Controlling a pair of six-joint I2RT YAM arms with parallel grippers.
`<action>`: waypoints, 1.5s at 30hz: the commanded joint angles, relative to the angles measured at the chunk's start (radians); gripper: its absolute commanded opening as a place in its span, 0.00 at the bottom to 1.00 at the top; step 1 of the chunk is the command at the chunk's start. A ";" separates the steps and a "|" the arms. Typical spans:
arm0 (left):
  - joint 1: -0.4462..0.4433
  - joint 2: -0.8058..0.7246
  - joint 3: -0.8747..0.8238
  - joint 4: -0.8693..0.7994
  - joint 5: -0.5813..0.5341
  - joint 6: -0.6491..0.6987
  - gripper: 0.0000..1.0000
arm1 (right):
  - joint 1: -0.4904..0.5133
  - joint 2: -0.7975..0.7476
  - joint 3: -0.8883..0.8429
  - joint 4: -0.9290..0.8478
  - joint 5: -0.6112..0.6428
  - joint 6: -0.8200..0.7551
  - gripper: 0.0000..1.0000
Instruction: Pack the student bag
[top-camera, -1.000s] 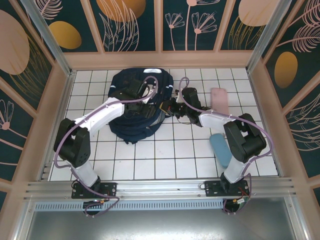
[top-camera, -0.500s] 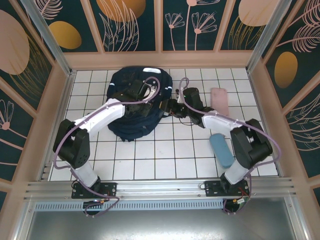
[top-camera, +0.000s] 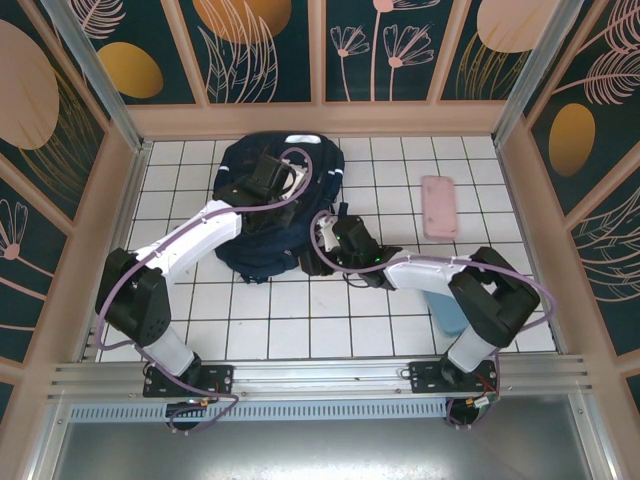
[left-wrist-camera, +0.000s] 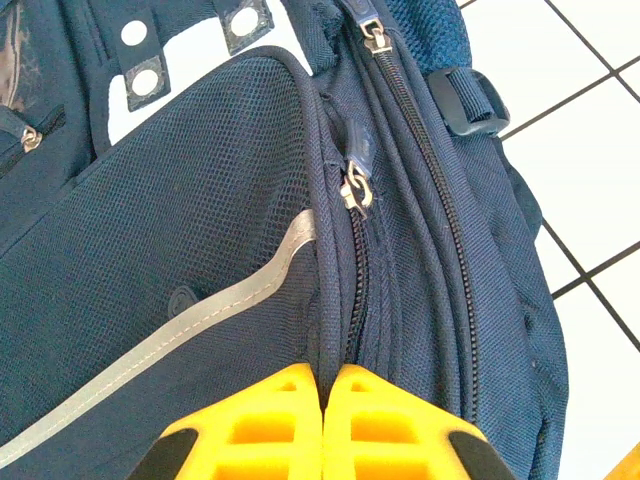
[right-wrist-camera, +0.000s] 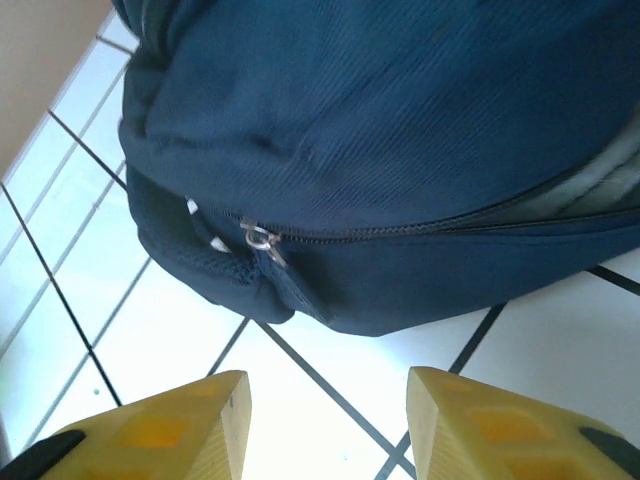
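Note:
The student bag (top-camera: 262, 250), dark navy with a grey reflective stripe, lies on the white tiles at the back left of the middle. On top of it, my left gripper (top-camera: 262, 175) is shut, its yellow fingertips pinching a ridge of the bag's fabric (left-wrist-camera: 200, 250) beside a closed zipper. That zipper's metal pull (left-wrist-camera: 355, 190) sits just ahead of the left gripper (left-wrist-camera: 323, 385). My right gripper (top-camera: 328, 232) is open, low over the tiles at the bag's right edge. In the right wrist view the bag (right-wrist-camera: 400, 130) and a zipper pull (right-wrist-camera: 258, 240) lie beyond the open right gripper (right-wrist-camera: 325, 400).
A pink case (top-camera: 438, 205) lies on the tiles at the right. A blue case (top-camera: 447, 312) is partly covered by my right arm. Wooden walls enclose the table on three sides.
My left gripper has shut on the bag's fabric. My right gripper has opened, let go of the bag and swung down to the bag's near right edge.

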 joint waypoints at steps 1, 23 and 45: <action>0.022 -0.053 0.010 0.089 -0.073 -0.041 0.00 | 0.015 0.054 -0.009 0.153 0.052 -0.081 0.43; 0.023 -0.052 0.027 0.073 -0.077 -0.060 0.00 | 0.082 0.224 0.036 0.349 0.119 -0.129 0.20; 0.023 -0.122 -0.093 0.080 -0.099 -0.048 0.00 | -0.138 0.021 -0.084 0.215 0.326 -0.033 0.00</action>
